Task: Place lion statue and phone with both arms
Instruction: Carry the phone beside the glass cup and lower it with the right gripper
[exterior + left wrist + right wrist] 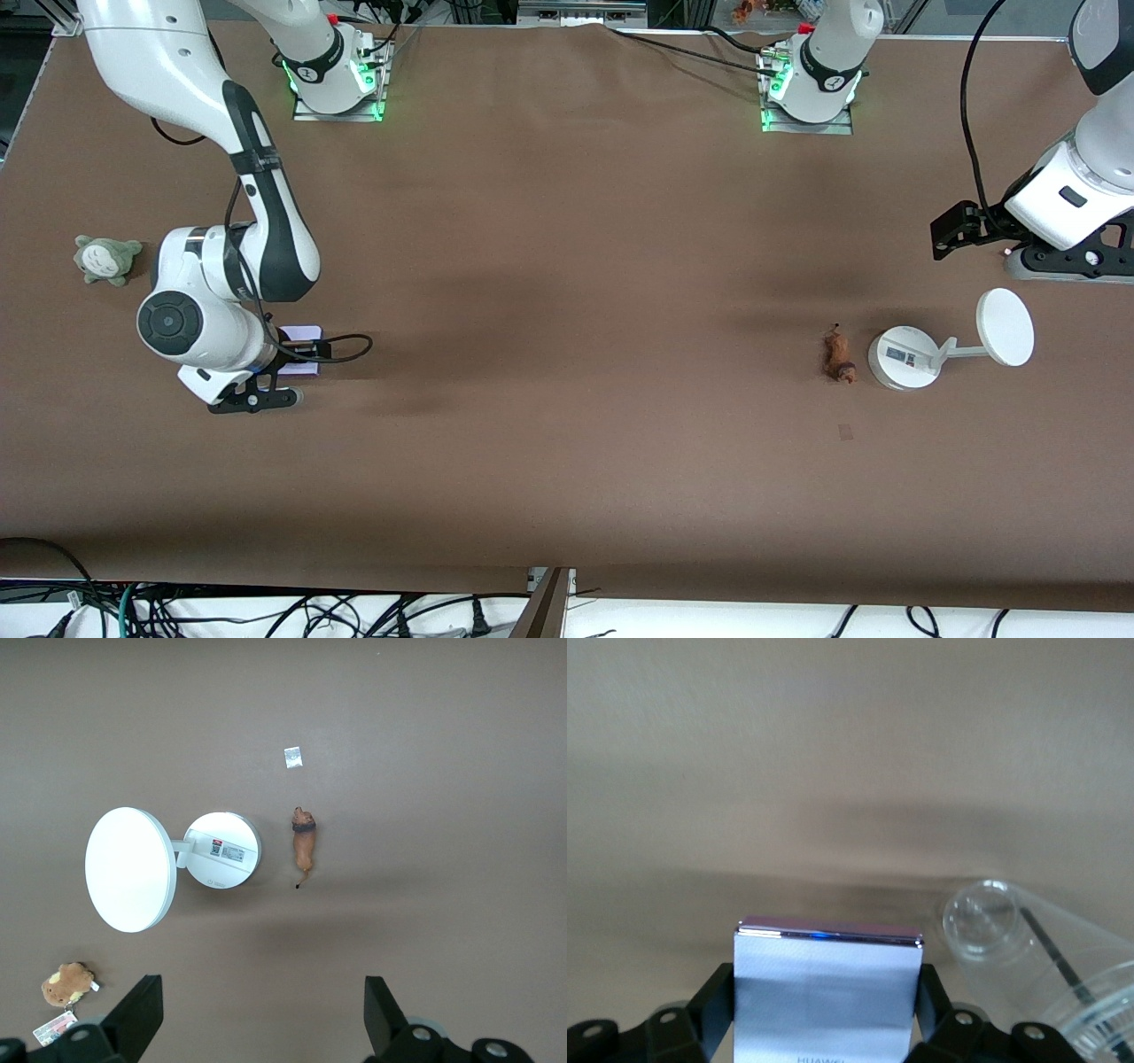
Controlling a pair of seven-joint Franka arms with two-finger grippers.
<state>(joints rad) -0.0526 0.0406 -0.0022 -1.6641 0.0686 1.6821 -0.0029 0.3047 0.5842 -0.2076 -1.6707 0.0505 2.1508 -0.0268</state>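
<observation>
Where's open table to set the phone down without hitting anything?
The wide middle of the table, between the right gripper holding the phone and the lion statue, is bare. It's crowded at the left arm's end: lion statue, white stand, open left gripper.

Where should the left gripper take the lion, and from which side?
Probably across the lion's mid-body, coming straight down from above. It lies flat on the table, long and narrow, so the torso flanks give the fingers two near-parallel faces; the head end and thin tail look too small. It lies close beside the white stand's base without touching. The left gripper is open, off to one side.
</observation>
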